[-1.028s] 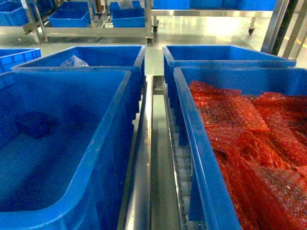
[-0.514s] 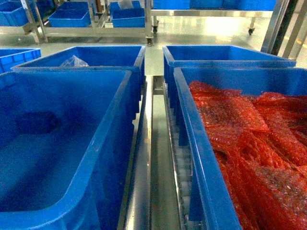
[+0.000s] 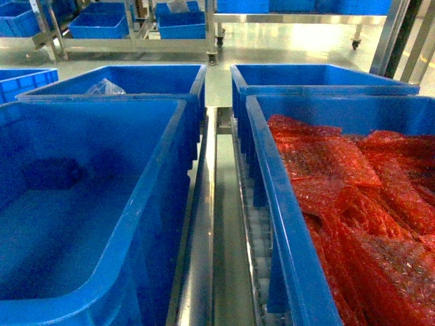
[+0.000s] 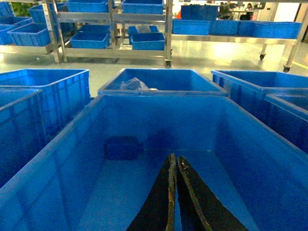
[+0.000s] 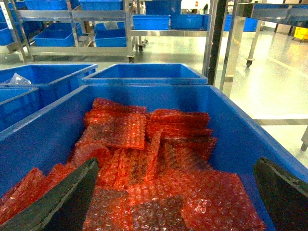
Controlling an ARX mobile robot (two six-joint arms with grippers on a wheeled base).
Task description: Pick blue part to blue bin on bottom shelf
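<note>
The left gripper (image 4: pixel 173 166) hangs over the inside of the blue bin (image 4: pixel 72 159), its two dark fingers pressed together at the tips with nothing between them. On the bin's floor, against the far wall and to the left of the fingertips, lies the blue part (image 4: pixel 122 147), a small dark-blue blocky shape; its cap cannot be made out. In the head view the same part (image 3: pixel 51 173) shows as a dim block near the bin's (image 3: pixel 153 204) far left corner, and neither arm appears there.

The right gripper (image 5: pixel 175 192) sits above the neighbouring crate (image 5: pixel 231 125), its fingers spread wide to either edge of the wrist view and holding nothing. That crate is filled with red bubble-wrap bags (image 5: pixel 144 159).

Between the two crates runs a stainless-steel rail (image 3: pixel 204 224), with small white rollers (image 3: pixel 260 251) of the shelf beside it. Behind the blue bin stands another blue crate (image 4: pixel 163 82) with a clear plastic bag (image 4: pixel 134 85) inside. Further back, metal racks (image 4: pixel 110 29) carry more blue crates. No writing or label can be read anywhere.
</note>
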